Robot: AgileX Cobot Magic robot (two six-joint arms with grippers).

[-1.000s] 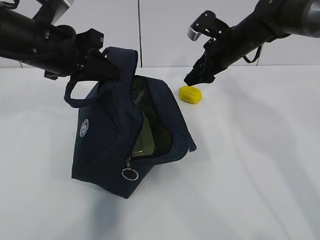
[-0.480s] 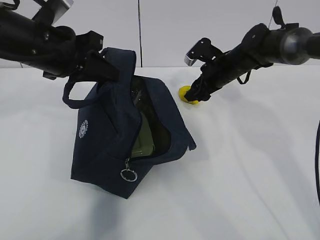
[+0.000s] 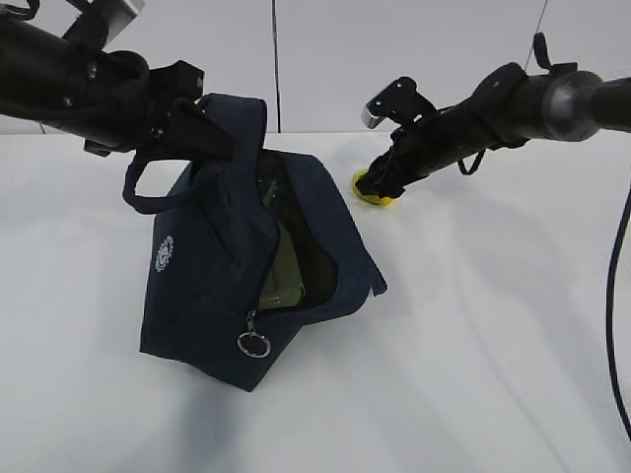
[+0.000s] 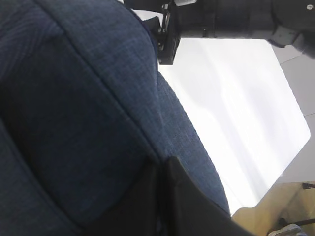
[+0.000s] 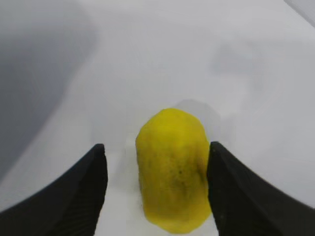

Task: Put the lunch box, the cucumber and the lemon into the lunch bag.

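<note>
Lemon (image 5: 173, 169) lies on the white table (image 3: 473, 325), just behind and to the right of the lunch bag (image 3: 212, 296), between the spread jaws of the right gripper (image 3: 377, 187). The jaws stand apart with one finger (image 5: 231, 189) touching or nearly touching the fruit and the other finger (image 5: 83, 189) clear of it; nothing is clamped yet. In the right wrist view its long axis runs straight along the gripper's line of reach, so the jaws would close across the narrow waist, which I judge the sounder hold.

Left gripper (image 3: 187, 123) is closed on the bag's upper edge, apparently holding the mouth up and open so items can drop in. A pale green lunch box (image 3: 284, 281) stands on edge inside the opening. The cucumber is not clearly distinguishable in the bag's dark interior.
</note>
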